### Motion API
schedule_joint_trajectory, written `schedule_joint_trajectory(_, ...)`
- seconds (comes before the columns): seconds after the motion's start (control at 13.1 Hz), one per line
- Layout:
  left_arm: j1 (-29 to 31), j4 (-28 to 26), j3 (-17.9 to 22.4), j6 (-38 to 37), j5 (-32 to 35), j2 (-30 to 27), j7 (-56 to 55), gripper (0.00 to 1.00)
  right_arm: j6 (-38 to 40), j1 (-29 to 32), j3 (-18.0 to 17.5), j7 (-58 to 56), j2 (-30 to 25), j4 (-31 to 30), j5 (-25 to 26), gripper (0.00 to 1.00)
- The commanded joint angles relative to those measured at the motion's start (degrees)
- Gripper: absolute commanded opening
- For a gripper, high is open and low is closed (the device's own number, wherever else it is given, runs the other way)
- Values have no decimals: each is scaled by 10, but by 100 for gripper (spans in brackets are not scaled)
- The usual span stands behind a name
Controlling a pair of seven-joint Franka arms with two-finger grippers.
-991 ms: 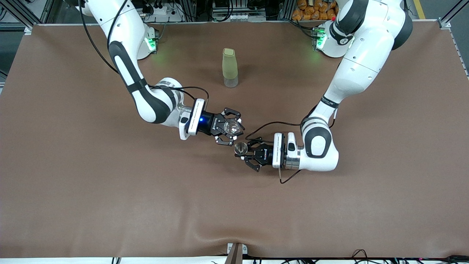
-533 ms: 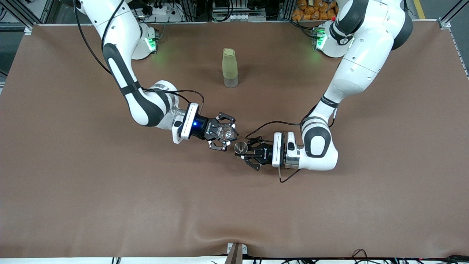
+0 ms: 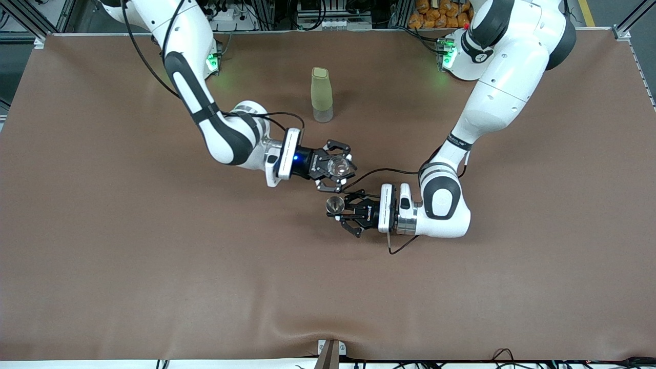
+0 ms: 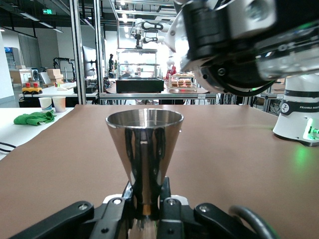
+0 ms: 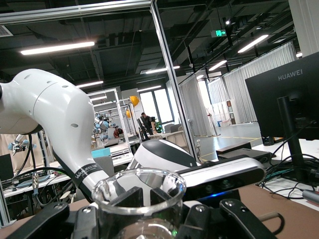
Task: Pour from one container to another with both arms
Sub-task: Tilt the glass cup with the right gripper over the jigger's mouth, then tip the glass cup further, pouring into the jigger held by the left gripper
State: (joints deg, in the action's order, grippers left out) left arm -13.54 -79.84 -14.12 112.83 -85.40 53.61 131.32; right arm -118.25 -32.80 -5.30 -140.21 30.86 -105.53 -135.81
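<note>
**Operator:** I have the right gripper (image 3: 342, 167) over the middle of the brown table (image 3: 102, 230), clamped on a clear glass cup (image 3: 338, 165). In the right wrist view the fingers (image 5: 47, 219) sit against the wall of the glass and its round rim faces up, so I read the cup as upright.

**Supervisor:** Report the left arm.

**Operator:** The left gripper (image 3: 342, 210) is also over the middle of the table, closed around the narrow stem of a polished steel jigger (image 3: 335, 205). In the left wrist view the jigger (image 4: 144, 159) stands upright, cone mouth up, with the two fingers (image 4: 114, 211) pinching its waist from both sides.

**Supervisor:** Relation between the two containers?

**Operator:** In the front view the glass cup shows just above the jigger and slightly toward the left arm's end of the table. The two do not touch. From the left wrist camera I see the right gripper (image 4: 239, 55) with the glass cup (image 4: 294, 55) high above the jigger's mouth and off to one side of it.

**Supervisor:** Contents?

**Operator:** I cannot tell whether either container holds liquid.

**Supervisor:** Anything else on the table?

**Operator:** One tall pale green bottle (image 3: 321, 95) stands upright farther from the front camera than both grippers, between the two arm bases and well apart from the held containers.
</note>
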Motion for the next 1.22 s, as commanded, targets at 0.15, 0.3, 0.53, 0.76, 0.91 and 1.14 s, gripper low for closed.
schedule_joint_trajectory(0.15,-3,-15,1,7,-22,-8,17,0,-30,-10,2,2,1,16,-30,0)
schedule_joint_trajectory(0.3,2,-29,0,5,-22,-11,28,0,-35,-3,2,16,2,16,-30,0)
schedule_joint_trajectory(0.53,7,-43,0,-1,-22,-13,39,0,-49,2,2,51,0,16,-29,0)
schedule_joint_trajectory(0.76,7,-44,-1,-2,-22,-13,39,0,-59,5,3,65,1,16,-28,0)
schedule_joint_trajectory(0.91,8,-44,-5,-1,-22,-13,39,0,-59,6,4,61,2,16,-24,0)
schedule_joint_trajectory(1.14,7,-44,-5,-1,-22,-13,39,0,-59,6,4,50,7,15,-22,0)
